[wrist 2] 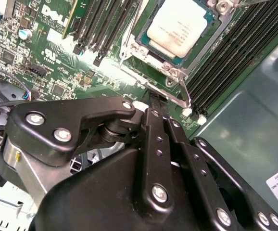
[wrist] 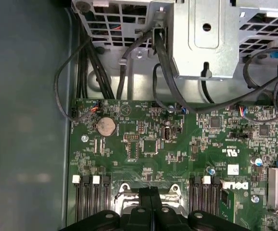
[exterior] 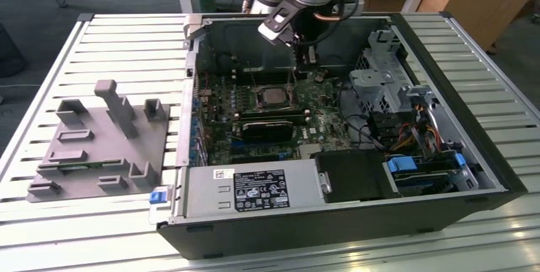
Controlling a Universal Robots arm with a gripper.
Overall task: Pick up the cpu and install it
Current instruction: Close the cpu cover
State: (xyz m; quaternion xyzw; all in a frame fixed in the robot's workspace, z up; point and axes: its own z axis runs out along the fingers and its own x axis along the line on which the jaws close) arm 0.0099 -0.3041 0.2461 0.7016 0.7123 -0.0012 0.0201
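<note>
While cpu (wrist 2: 177, 24) sits in socket (wrist 2: 175, 73), case (exterior: 337, 221) open

Cpu (wrist 2: 177, 26): matt silvery metal top. Motherboard (wrist 2: 33, 53): glossy green board. Fixture (exterior: 97, 152): matt grey plastic. Surface (exterior: 110, 50): pale ribbed metal.

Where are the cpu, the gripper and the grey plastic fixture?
cpu (wrist 2: 177, 26), second wrist view, on its silvery metal top.
gripper (wrist: 151, 192), first wrist view, between its black fingertips.
grey plastic fixture (exterior: 110, 148), exterior view, on its flat base.
</note>
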